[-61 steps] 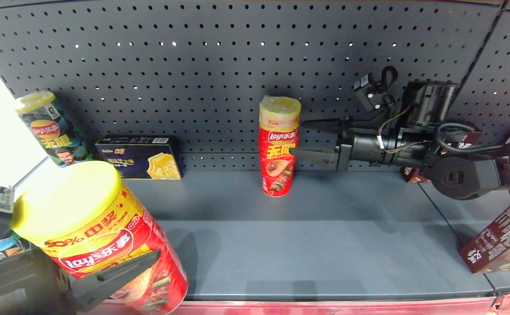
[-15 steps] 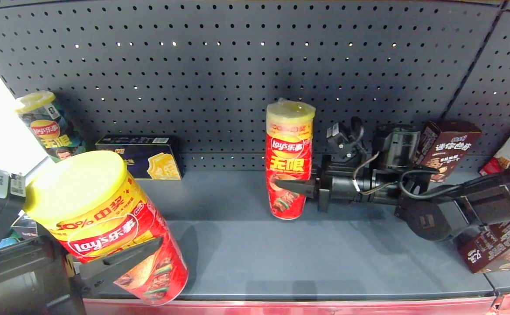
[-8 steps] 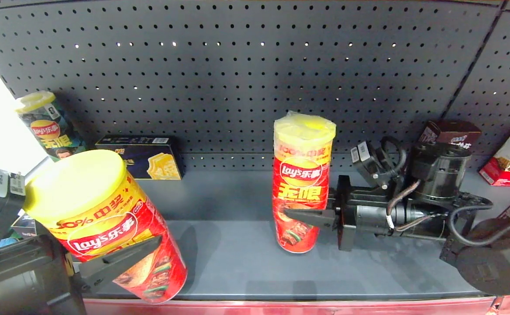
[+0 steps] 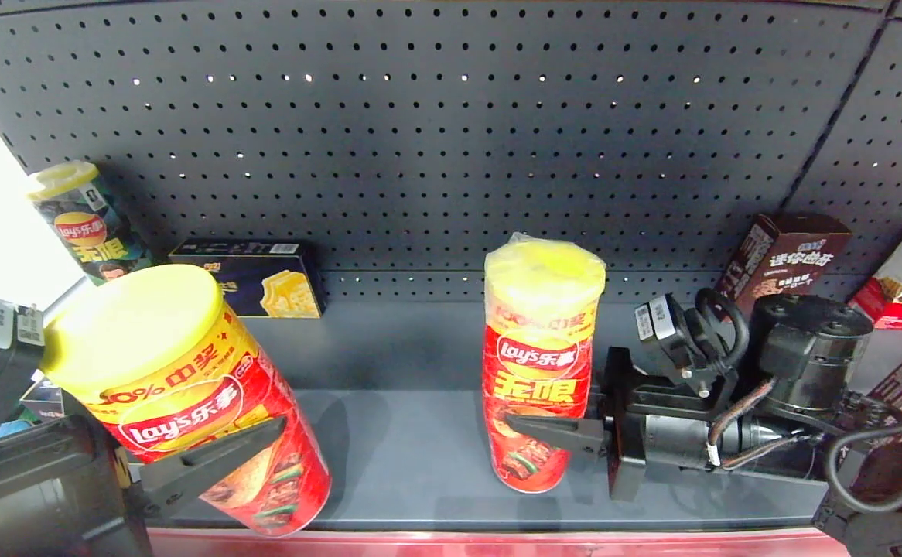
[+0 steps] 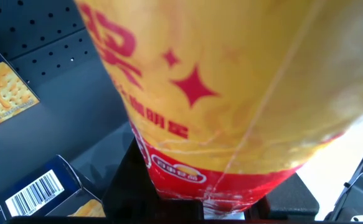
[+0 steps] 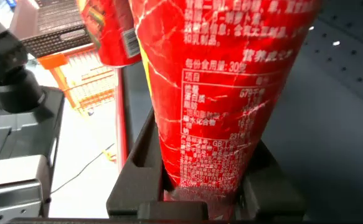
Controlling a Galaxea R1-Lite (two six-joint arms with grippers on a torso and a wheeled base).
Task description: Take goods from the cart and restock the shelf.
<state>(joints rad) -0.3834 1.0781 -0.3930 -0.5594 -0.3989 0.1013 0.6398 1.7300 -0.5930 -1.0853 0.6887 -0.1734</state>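
Your right gripper (image 4: 548, 429): jaws clamped low on red chip can (image 4: 541, 348), upright, centre of shelf (image 4: 412, 464), close to near edge. Release here and tall can may tip off front lip. Your left gripper (image 4: 122, 464): jaws gripping second can (image 4: 172, 379), tilted, near left, overhanging edge. Loose grip lets it slide out.

Gripper (image 5: 206, 200) clasps yellow-and-red chip can (image 5: 231, 81); blue box (image 5: 41, 194) beside.

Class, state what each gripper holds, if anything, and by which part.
Left gripper: the tilted red chip can, gripped around its lower body. Right gripper: the upright red chip can, gripped around its lower body.
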